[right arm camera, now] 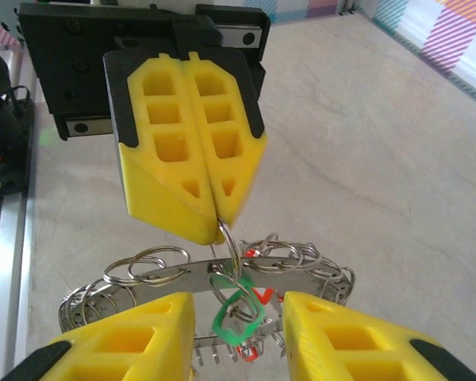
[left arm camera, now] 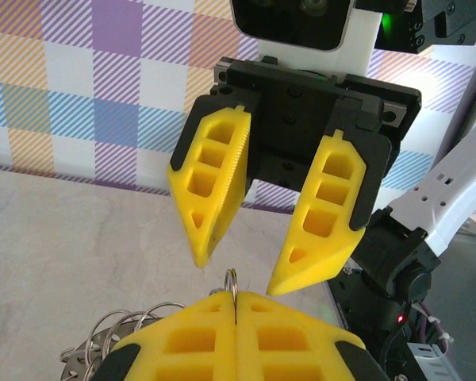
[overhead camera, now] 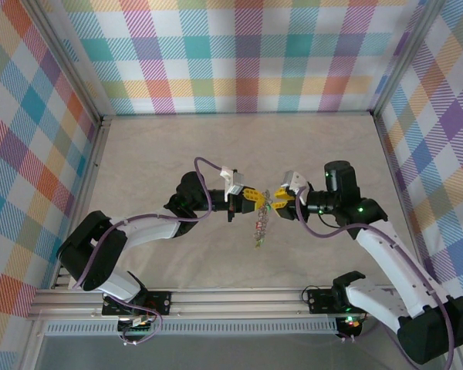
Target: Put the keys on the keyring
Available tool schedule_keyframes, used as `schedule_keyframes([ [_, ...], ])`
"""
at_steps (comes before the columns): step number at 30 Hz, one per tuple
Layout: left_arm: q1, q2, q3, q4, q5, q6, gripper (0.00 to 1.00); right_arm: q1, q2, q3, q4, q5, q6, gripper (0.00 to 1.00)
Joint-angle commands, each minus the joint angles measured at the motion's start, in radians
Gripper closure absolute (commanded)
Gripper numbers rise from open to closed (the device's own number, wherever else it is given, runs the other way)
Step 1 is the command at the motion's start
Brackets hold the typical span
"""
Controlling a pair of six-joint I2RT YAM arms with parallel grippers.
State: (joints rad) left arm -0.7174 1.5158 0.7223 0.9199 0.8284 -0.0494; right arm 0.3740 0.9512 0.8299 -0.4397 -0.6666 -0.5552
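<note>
The left pincer (right arm camera: 218, 218) is clenched, and between its tips it grasps a small ring (right arm camera: 227, 238) by the upper edge. Below this ring hangs the keyring (right arm camera: 174, 275), a thin grey metal band carrying many wire loops. The keys (overhead camera: 260, 225) dangle from it in the air above the surface (overhead camera: 177, 146), between the two arms. Among them we see a green tag (right arm camera: 236, 321) and a red tag (right arm camera: 262, 296) just beside it. The right pincer (right arm camera: 236, 333) is released. Its yellow fingers (right arm camera: 135, 337) stand apart on both sides of the green tag, and we cannot tell if they touch the bunch. In the left wrist view the right pincer (left arm camera: 242, 272) faces the left one, tips near the small ring.
</note>
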Motion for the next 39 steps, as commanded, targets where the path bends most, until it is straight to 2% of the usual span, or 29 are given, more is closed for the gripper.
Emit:
schedule_keyframes([
  [1, 0.004, -0.002, 0.016, 0.083, 0.009, -0.014, 1.0, -0.003, 0.016, -0.012, 0.041, -0.1, 0.012, 0.68],
  [8, 0.003, 0.007, 0.025, 0.095, 0.011, -0.023, 1.0, -0.003, 0.042, -0.024, 0.06, -0.141, 0.017, 0.74],
  [26, 0.003, 0.051, 0.04, 0.156, -0.002, -0.059, 1.0, -0.003, 0.101, -0.049, 0.137, -0.21, 0.062, 0.79],
  [31, 0.004, 0.05, 0.04, 0.141, 0.009, -0.04, 1.0, -0.003, 0.115, -0.041, 0.124, -0.21, 0.054, 0.91],
  [35, 0.004, 0.011, 0.047, -0.041, 0.012, 0.069, 1.0, -0.002, 0.121, -0.011, 0.068, -0.187, 0.018, 1.0],
  [39, -0.008, -0.058, 0.089, -0.407, -0.012, 0.292, 0.88, 0.006, 0.121, 0.042, -0.025, -0.142, -0.042, 1.0],
])
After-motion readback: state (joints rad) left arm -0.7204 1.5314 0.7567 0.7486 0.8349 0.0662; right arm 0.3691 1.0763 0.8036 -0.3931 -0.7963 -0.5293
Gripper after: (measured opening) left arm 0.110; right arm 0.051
